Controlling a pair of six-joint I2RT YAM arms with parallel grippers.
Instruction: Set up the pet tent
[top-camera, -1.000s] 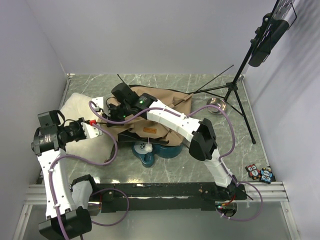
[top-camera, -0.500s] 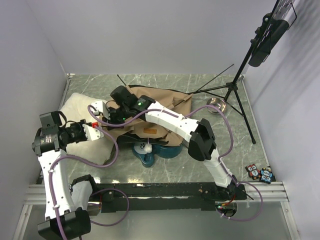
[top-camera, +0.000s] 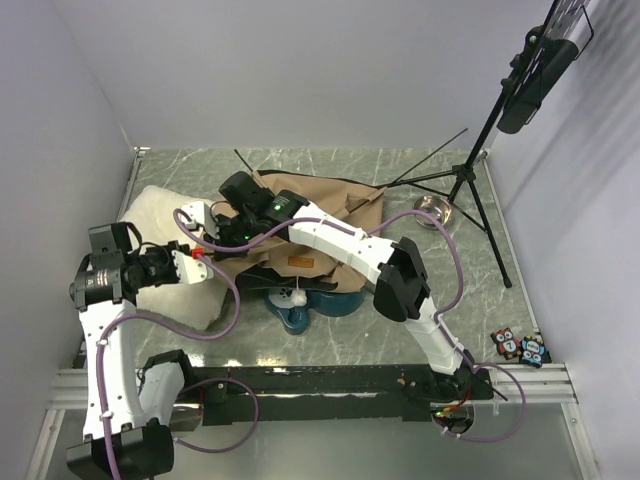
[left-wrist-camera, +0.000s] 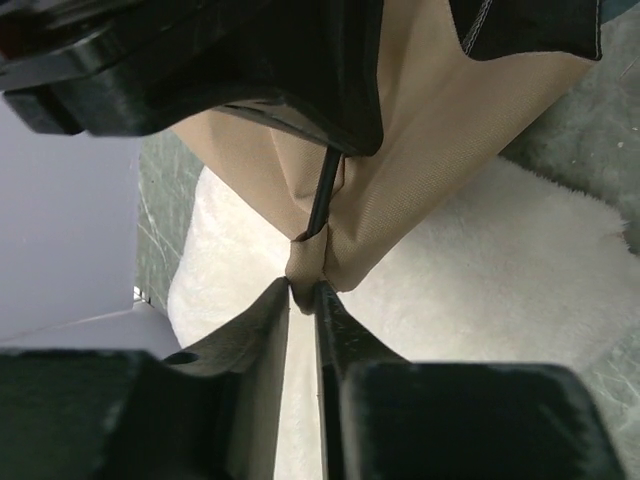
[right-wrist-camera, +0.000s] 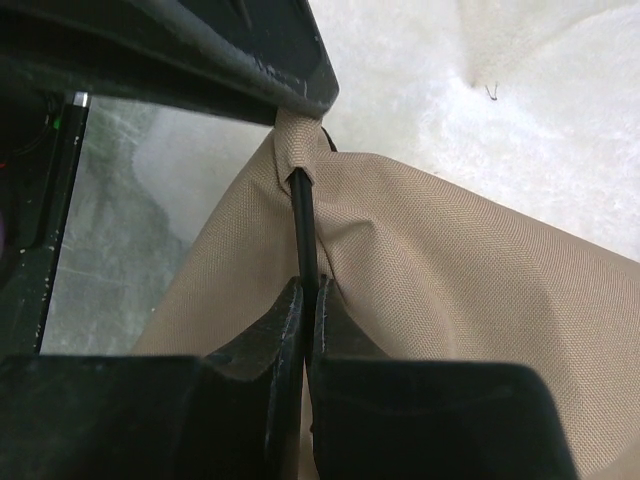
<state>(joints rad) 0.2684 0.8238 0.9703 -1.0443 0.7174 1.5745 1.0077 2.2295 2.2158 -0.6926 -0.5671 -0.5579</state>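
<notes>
Tabletop (top-camera: 470, 300), right hand (right-wrist-camera: 305, 287) tight on pole (right-wrist-camera: 301, 215)

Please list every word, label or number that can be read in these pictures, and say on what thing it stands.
No text can be read for certain.
Brown label patch on the pet tent: too small to read.
Small patterned blocks near the table's right edge: markings too small to read.
Wrist views: no text.

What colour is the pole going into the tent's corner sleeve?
The pole is black, running into the tan pet tent; clearest in the right wrist view.
</notes>
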